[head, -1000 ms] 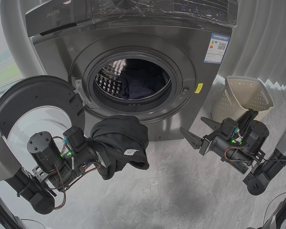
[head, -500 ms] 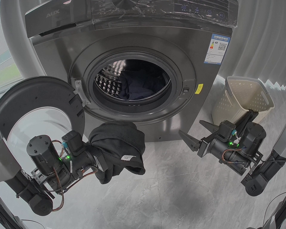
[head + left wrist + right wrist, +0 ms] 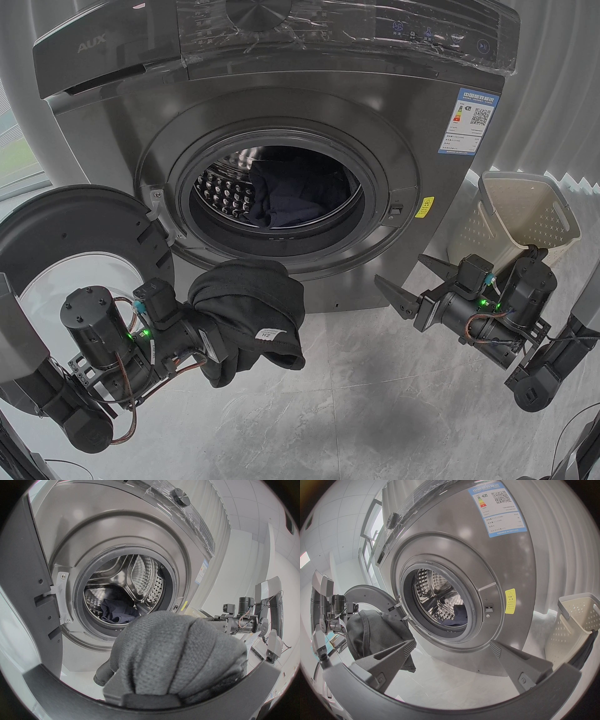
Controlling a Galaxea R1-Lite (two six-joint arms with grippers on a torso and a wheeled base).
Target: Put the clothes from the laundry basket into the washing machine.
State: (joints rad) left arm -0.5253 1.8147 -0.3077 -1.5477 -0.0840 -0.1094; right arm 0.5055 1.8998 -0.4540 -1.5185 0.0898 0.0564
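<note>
Satin-metal washing machine (image 3: 281, 100), matt knit garment (image 3: 250, 300)

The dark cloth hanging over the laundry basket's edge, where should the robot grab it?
Probably the part of the dark cloth bent over the laundry basket rim, coming down from above with the open right end effector, the nearer one. There it can be pinched from both sides; lower down it lies against the basket's wall.

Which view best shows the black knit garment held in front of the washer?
Head view: the whole black knit garment shows, bunched, white label visible, hanging below the grey washing machine's drum opening. Left wrist view gives a close-up of its knit surface, edges cut off. Right wrist view shows the garment sideways, farther off.
</note>
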